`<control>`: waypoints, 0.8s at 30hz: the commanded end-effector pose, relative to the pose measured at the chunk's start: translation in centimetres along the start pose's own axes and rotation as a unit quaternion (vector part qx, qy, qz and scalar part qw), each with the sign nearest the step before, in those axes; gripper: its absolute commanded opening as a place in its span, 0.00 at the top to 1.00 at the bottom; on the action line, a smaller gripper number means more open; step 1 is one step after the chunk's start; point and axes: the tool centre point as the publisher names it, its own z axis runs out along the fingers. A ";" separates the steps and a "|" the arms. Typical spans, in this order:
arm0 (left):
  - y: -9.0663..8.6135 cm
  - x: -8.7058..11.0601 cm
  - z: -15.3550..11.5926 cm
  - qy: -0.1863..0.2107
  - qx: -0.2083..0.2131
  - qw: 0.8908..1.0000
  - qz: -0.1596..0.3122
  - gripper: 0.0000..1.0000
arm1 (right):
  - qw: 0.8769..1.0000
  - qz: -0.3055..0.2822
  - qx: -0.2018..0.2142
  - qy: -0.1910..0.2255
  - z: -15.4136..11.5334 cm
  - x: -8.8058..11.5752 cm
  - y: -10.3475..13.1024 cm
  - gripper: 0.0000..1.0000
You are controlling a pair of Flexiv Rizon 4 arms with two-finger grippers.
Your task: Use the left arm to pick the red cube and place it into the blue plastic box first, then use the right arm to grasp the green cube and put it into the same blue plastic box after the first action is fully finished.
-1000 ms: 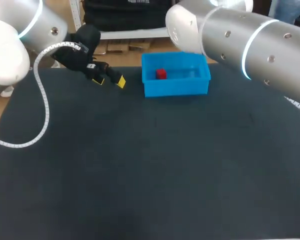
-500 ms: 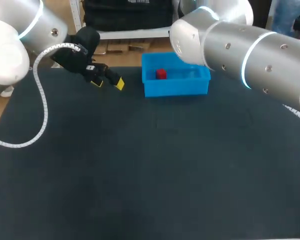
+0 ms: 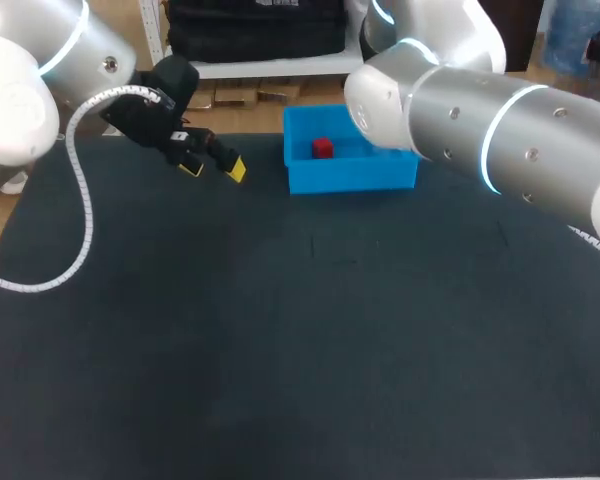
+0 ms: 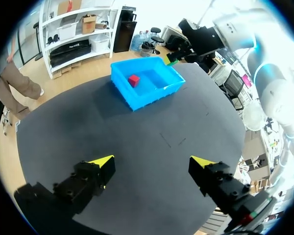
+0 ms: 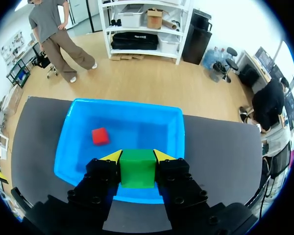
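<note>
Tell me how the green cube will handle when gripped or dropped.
Probably stiff: the green cube shows square edges with the right gripper shut on it. Its flat faces should give a steady hold. Dropped into the box, it would likely tumble briefly and settle flat, not roll, like the red cube.

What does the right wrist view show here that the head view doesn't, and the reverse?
Right wrist view only: the green cube clamped in the right gripper, over the blue box's near wall. Head view only: both fingers of the left gripper, open, beside the box. Both: the red cube lying inside the blue box.
</note>
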 end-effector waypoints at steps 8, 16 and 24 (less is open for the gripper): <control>0.4 -0.3 0.3 0.009 -0.001 1.000 -0.004 0.00 | 0.995 0.007 0.003 0.098 2.2 -1.0 -0.1 0.93; 0.5 -0.4 0.3 0.009 -0.001 1.000 -0.004 0.00 | 0.995 0.011 0.010 0.097 2.4 -0.9 -0.4 0.00; 0.5 -0.5 0.4 0.009 -0.001 1.000 -0.003 0.00 | 0.995 0.016 0.008 0.094 1.9 -1.1 -0.6 0.00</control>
